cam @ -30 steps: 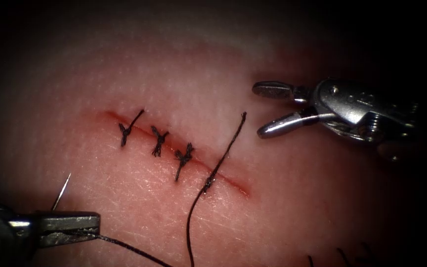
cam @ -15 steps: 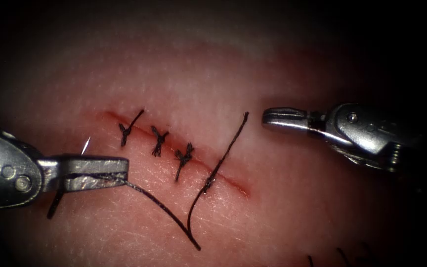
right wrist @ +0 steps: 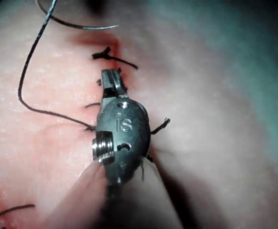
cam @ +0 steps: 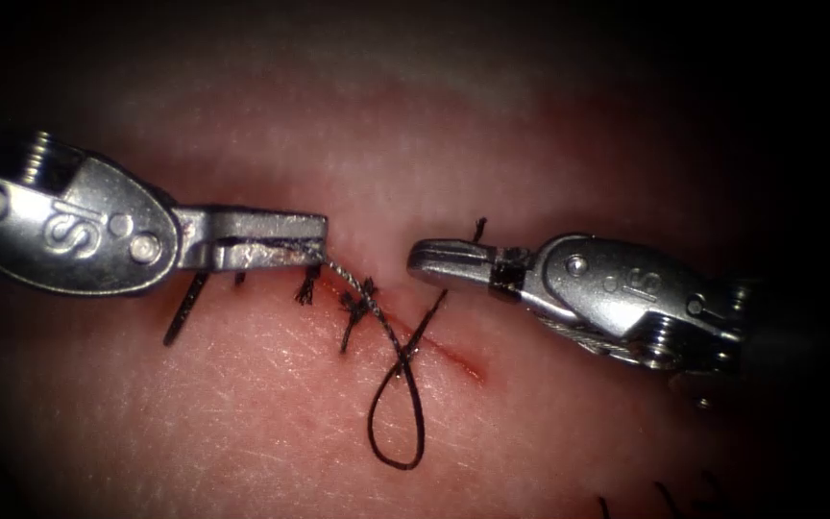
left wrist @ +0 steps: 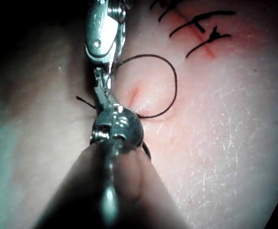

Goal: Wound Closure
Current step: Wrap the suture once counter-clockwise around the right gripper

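- Endoscope view: pale pink tissue [cam: 549, 404], finely creased and glistening, fades into dark at the edges. A thin red cut [cam: 434, 346] runs on a slant across it, with red fluid [cam: 473, 370] pooled at its lower right end.
- Short black knotted stitches [cam: 357, 306] cross the cut. To their right, black braided thread [cam: 398, 423] crosses the cut and forms a narrow teardrop loop on the near side.
- The left tool [cam: 314, 240], polished steel with a stamped wrist, lies level over the left end of the cut. Its jaws are clamped together on the thread, which runs from their tip down across the stitches to the loop. A dark thin shape hangs beneath this tool; whether it is the needle cannot be told.
- The right tool [cam: 420, 261] faces it from the right, jaws pressed together and holding nothing, with the thread's free tail [cam: 477, 229] rising behind it.
- Left wrist view: the left tool [left wrist: 105, 71] points away over moist, scratched tissue [left wrist: 234, 143], the thread [left wrist: 172, 86] circling beside it. Knotted stitches [left wrist: 205, 36] lie farther off.
- Right wrist view: the right tool [right wrist: 111, 78] hovers above the stitched cut, jaws together. A curved steel needle [right wrist: 77, 25] shows beyond, free of this tool, and thread [right wrist: 26, 71] sweeps round across the tissue [right wrist: 210, 95].
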`<act>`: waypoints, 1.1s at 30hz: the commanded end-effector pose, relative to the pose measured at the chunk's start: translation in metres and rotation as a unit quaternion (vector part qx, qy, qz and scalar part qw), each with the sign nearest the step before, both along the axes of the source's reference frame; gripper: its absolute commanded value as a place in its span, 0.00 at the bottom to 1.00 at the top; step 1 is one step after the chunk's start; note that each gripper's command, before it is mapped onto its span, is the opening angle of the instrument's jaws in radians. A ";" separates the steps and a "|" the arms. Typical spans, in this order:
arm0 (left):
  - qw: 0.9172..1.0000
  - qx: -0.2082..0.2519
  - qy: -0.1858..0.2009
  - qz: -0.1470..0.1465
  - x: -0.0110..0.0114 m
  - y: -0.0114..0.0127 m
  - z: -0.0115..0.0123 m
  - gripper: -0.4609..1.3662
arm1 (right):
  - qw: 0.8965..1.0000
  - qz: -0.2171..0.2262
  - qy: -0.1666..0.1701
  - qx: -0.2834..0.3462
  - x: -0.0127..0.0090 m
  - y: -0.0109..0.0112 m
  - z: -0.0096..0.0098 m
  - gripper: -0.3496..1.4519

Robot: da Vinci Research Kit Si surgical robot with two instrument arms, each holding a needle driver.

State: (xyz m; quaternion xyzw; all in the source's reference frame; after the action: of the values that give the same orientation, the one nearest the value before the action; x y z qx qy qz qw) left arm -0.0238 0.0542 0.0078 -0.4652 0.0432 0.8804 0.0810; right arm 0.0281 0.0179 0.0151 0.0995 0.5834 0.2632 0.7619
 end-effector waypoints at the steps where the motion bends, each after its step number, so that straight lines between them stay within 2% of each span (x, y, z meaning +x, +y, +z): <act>1: 1.000 0.002 0.000 0.005 -0.0002 0.0004 0.0008 0.06 | 1.000 -0.006 0.005 -0.002 0.0005 -0.0005 0.0001 0.00; 7: 1.000 0.003 0.006 0.009 -0.0005 0.0016 0.0042 0.06 | 0.999 -0.021 0.024 -0.006 0.0020 -0.0022 -0.0004 0.00; 12: 1.000 0.009 0.014 0.011 -0.0011 0.0013 0.0062 0.06 | 0.998 -0.009 0.055 -0.017 0.0024 -0.0028 -0.0011 0.00; 21: 1.000 0.010 0.017 0.007 -0.0037 0.0011 0.0100 0.06 | 0.994 0.029 0.100 -0.034 0.0031 -0.0034 -0.0018 0.00; 26: 1.000 0.014 0.019 0.010 -0.0039 0.0010 0.0110 0.06 | 0.992 0.041 0.117 -0.038 0.0029 -0.0038 -0.0023 0.00; 33: 1.000 0.019 0.016 0.007 -0.0035 0.0001 0.0126 0.06 | 0.987 0.061 0.145 -0.042 0.0025 -0.0039 -0.0040 0.00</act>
State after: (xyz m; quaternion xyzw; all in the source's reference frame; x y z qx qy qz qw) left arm -0.0273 0.0542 0.0206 -0.4493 0.0280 0.8888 0.0857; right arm 0.0305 0.0142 0.0108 0.0665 0.7067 0.2676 0.6516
